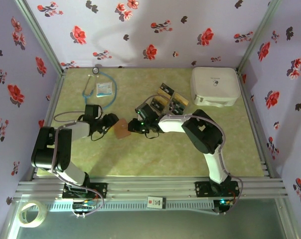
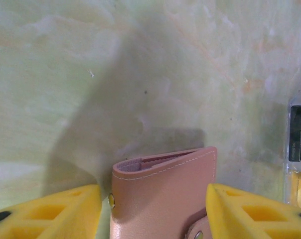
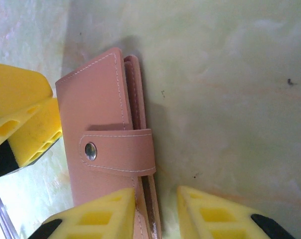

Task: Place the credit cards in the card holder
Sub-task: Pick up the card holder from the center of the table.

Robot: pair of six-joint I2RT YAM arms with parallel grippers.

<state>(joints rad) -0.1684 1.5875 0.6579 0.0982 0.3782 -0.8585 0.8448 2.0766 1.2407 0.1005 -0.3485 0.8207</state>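
Left fingers (image 2: 56, 214) flank the closed card holder (image 2: 165, 194)

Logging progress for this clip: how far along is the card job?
Nothing done: the credit cards lie on the table, and the card holder is snapped shut. In hand: left gripper and right gripper bracket the holder, left jaws part open, right jaws closing. Remaining: open it, slot every card.

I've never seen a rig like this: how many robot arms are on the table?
2. The left arm is bolted at the near-left edge, the right arm at the near-right; both reach to the card holder mid-table. No other seems hidden.
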